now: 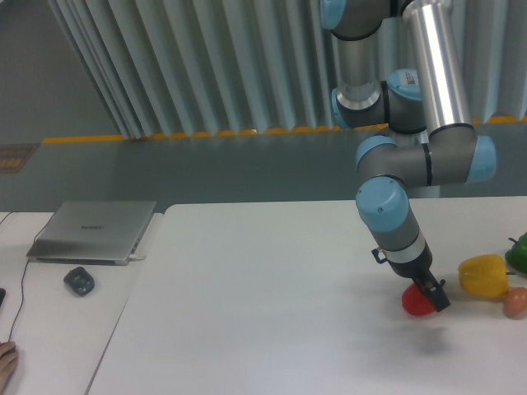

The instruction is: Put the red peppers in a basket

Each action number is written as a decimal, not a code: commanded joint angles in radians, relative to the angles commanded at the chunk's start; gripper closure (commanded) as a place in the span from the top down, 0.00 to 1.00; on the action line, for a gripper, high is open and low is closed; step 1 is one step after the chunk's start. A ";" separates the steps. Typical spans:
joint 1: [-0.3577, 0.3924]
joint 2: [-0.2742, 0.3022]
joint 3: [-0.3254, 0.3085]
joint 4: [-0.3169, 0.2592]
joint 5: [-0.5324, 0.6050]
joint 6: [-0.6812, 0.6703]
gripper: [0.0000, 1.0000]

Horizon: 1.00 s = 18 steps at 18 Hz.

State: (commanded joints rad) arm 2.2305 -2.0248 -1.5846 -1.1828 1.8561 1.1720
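The red pepper [416, 303] lies on the white table [272, 313] at the right, partly covered by the gripper. My gripper [436, 297] leans down from the upper left, and its dark fingertips rest against the pepper's top right side. The fingers are too small and dark to show whether they are closed on it. No basket is in view.
A yellow bell pepper [483, 275] lies just right of the red one, with a small orange-pink fruit [515, 303] and a green vegetable [520, 253] at the right edge. A closed laptop [93, 230], a mouse [79, 281] and a hand [6, 362] are at the far left.
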 joint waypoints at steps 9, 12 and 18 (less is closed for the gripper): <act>-0.002 0.011 0.002 -0.001 0.014 0.005 0.49; 0.011 0.055 0.003 -0.005 0.005 0.011 0.41; 0.132 0.187 0.008 -0.014 -0.115 0.084 0.40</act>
State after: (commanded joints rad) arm 2.3621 -1.8379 -1.5769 -1.1965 1.7412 1.2561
